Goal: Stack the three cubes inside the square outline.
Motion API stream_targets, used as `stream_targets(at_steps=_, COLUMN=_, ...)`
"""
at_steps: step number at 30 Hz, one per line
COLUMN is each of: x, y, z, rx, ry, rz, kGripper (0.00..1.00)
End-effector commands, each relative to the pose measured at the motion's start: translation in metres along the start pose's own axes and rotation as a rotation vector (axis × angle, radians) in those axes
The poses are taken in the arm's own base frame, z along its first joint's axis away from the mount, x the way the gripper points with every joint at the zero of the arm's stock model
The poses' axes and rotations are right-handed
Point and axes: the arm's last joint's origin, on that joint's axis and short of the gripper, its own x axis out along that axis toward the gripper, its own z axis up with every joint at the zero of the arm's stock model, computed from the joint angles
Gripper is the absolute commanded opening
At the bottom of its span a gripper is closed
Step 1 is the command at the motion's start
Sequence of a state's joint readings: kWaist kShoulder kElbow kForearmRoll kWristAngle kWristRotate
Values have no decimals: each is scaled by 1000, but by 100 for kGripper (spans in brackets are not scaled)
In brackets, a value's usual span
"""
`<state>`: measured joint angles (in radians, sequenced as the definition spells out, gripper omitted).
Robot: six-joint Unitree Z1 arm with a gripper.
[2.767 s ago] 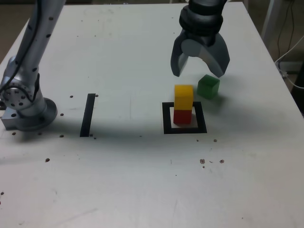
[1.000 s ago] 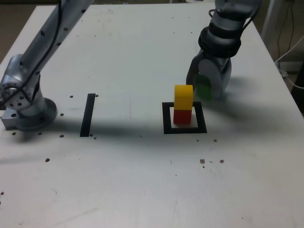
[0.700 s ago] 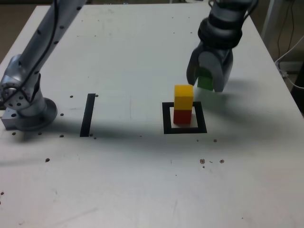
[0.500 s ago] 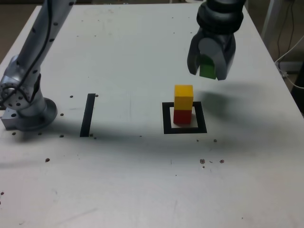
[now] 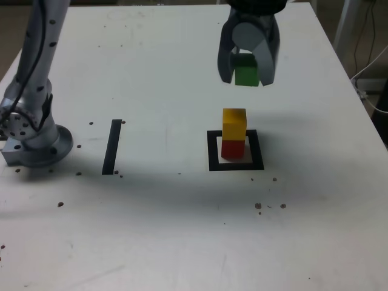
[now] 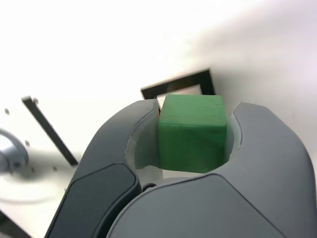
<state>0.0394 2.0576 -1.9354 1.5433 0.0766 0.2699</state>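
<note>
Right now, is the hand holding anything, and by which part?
Yes: the grey hand holds the solid green cube, clasped by two opposite side faces between its curved fingers; the top face is bare.

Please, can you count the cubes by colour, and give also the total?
Green cube: 1, held in the hand
Yellow cube: 1, on top of the red one
Red cube: 1, inside the square outline
Total: 3
</note>
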Motion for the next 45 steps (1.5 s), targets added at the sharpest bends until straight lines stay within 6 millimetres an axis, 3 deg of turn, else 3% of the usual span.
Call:
stream_targets(at_steps=1, x=1, y=-5, z=-6, rx=-33, ry=16, rz=-29, kGripper=21)
stream_targets(at_steps=10, x=14, y=-18, z=-16, rx=-120, ry=61, rz=-91, kGripper=21)
stream_targets(at_steps=19, x=15, y=-34, z=-10, rx=-119, ry=36, rz=-109, kGripper=21)
stream_targets(at_steps=38, x=28, y=-33, z=6, rx=-114, ry=17, rz=-105, kGripper=21)
stream_targets(at_steps=40, x=29, y=-33, z=7, rx=-112, ry=21, rz=-104, kGripper=27)
stream_targets(at_steps=41, x=30, y=-33, z=7, rx=-111, ry=24, rz=-104, kGripper=34)
stream_targets(at_steps=45, x=32, y=-33, z=7, rx=-108, ry=32, rz=-102, kGripper=82)
